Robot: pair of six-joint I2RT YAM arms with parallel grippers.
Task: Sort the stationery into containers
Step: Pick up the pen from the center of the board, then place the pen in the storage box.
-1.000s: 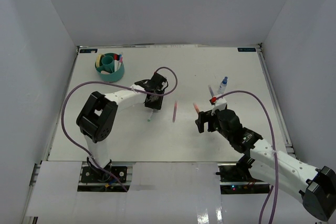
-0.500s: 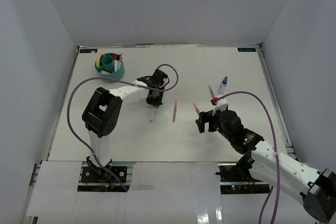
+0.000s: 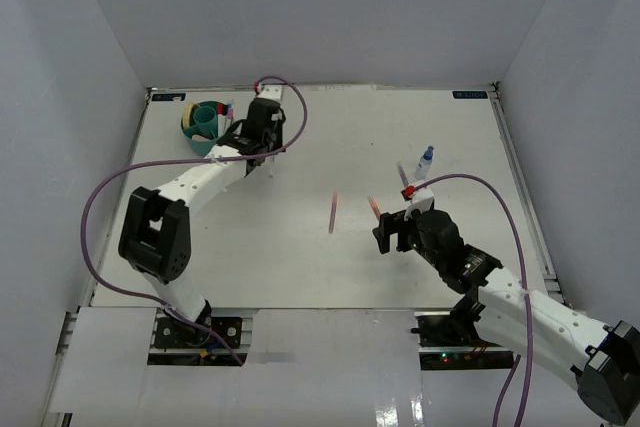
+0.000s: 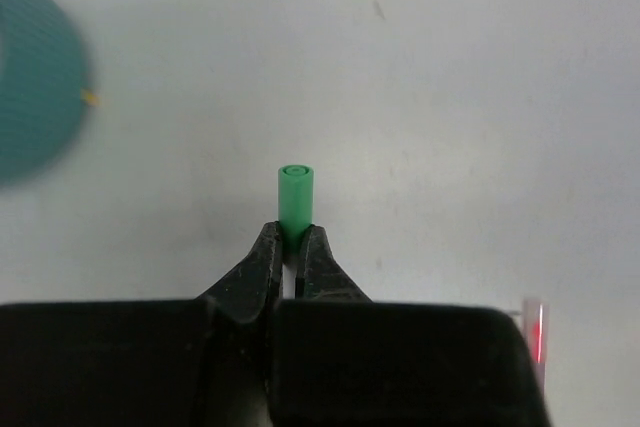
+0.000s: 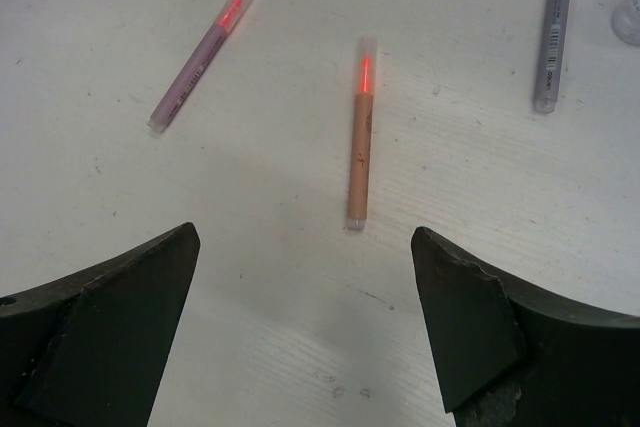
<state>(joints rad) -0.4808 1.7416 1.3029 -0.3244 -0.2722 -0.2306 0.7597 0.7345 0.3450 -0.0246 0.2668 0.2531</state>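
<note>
Two markers are lying loose on the bench (image 3: pixel 300 257) just ahead of the right end effector (image 5: pixel 305 247), whose jaws are standing wide apart and gripping nothing. An orange-barrelled marker (image 5: pixel 360 142) is sitting roughly on the line between the two fingers, and a pink-purple marker (image 5: pixel 198 59) is lying off to one side, apart from it. The right arm is holding still near the orange one. Further out, a grey-purple marker (image 5: pixel 552 37) and a small blue-capped bottle (image 3: pixel 427 158) are waiting near each other.

Farther back, the left end effector (image 4: pixel 292 239) is clenching a green-capped marker (image 4: pixel 295 195), with the cap jutting past the fingertips and the barrel hidden behind them. Such a tight pinch is suiting so thin a pen. It is hanging above the bench just beside the round teal organizer (image 4: pixel 35 97), not yet over it.

At the far left corner, that organizer is holding a cream tape roll (image 3: pixel 189 111) in one compartment and a few upright markers (image 3: pixel 228 108) with pink and dark caps in another. Whether the central tube holds anything, I cannot tell.
</note>
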